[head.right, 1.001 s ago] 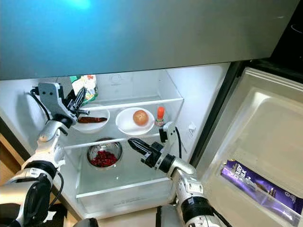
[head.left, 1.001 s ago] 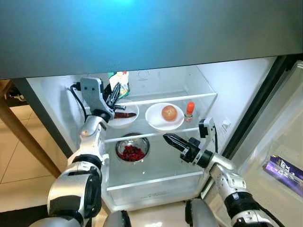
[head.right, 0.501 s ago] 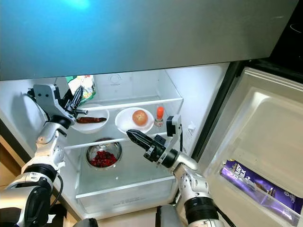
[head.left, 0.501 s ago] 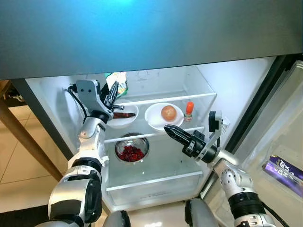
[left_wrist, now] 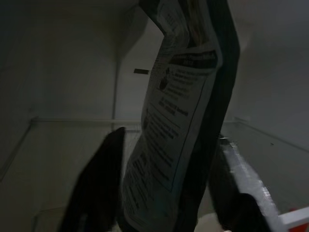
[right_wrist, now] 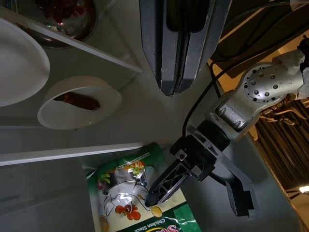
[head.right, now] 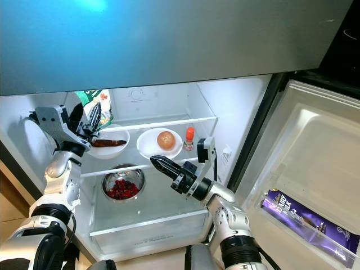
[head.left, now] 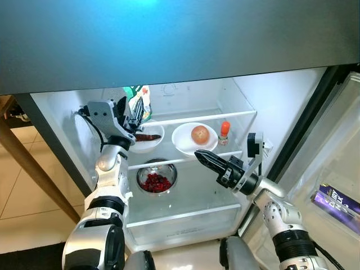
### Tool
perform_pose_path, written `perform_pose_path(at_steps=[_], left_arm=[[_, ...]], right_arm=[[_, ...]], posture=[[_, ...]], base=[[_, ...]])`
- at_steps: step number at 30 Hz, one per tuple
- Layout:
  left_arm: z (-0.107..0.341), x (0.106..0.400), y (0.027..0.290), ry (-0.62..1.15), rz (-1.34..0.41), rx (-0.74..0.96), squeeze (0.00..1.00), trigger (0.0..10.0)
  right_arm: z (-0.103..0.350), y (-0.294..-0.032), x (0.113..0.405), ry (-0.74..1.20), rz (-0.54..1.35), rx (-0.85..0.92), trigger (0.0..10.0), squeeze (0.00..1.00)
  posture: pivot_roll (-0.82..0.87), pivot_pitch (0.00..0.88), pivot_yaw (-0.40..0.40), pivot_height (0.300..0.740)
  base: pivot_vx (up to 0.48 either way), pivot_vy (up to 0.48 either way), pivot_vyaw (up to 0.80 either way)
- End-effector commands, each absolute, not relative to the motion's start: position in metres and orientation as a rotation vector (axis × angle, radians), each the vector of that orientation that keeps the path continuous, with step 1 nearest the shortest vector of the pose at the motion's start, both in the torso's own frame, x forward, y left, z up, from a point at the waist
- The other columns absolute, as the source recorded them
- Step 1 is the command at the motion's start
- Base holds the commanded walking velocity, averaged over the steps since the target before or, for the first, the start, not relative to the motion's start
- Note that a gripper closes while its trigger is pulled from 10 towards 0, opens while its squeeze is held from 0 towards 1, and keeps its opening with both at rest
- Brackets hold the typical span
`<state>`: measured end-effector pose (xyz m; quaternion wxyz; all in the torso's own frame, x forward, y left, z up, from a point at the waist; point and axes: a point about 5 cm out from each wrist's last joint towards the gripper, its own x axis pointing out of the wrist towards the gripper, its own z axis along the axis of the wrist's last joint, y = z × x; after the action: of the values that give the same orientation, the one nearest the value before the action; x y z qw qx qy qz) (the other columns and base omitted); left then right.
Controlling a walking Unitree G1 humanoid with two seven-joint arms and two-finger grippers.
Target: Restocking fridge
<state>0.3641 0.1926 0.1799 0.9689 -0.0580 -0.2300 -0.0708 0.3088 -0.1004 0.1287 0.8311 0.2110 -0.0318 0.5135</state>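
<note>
while the fridge (head.left: pixel 264 107) stands open before us, we see the left gripper (head.left: pixel 135 110) raised at the upper shelf's left end, its 2 black fingers (left_wrist: pixel 99 179) open around a green and white snack packet (head.left: pixel 140 100) that stands upright between them, printed back toward the wrist camera. the packet sits near the front of the upper shelf, just above a white bowl (head.left: pixel 147 142) holding a dark reddish strip of food (head.left: pixel 148 136). beside that bowl is a white plate (head.left: pixel 185 143) carrying a round orange-brown fruit (head.left: pixel 201 134), and a small red-capped bottle (head.left: pixel 224 131) stands just to the plate's right. on the shelf below, a metal bowl (head.left: pixel 157 175) holds red berries (head.left: pixel 157 182).

the right gripper (head.left: pixel 203 159) hovers in front of the middle shelf edge, its fingers pressed together with nothing between them, pointing left toward the bowls. in the open door's lower rack lies a purple chocolate bar (head.right: pixel 306 222).
</note>
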Motion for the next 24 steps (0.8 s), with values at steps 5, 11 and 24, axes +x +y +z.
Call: perform_pose_path(at_steps=[5,11,24], left_arm=[[0.174,0.359,0.192,-0.464,-0.098,-0.107,1.0,10.0],[0.172,0.356,0.192,-0.468,-0.059,-0.097,1.0,10.0],[0.164,0.349,0.182,-0.453,0.025,-0.057,0.0,10.0]], right_arm=[[0.127,-0.099,0.306,-0.06,1.096,0.452,10.0,0.0],[0.126,-0.099,0.305,-0.055,1.102,0.452,10.0,0.0],[0.125,-0.098,0.304,-0.045,1.112,0.445,10.0,0.0]], posture=[[-0.11,0.0,-0.029,0.6],[-0.11,0.0,-0.026,0.6],[-0.1,0.0,-0.027,0.6]], base=[[0.0,0.0,0.0],[0.0,0.0,0.0],[0.0,0.0,0.0]])
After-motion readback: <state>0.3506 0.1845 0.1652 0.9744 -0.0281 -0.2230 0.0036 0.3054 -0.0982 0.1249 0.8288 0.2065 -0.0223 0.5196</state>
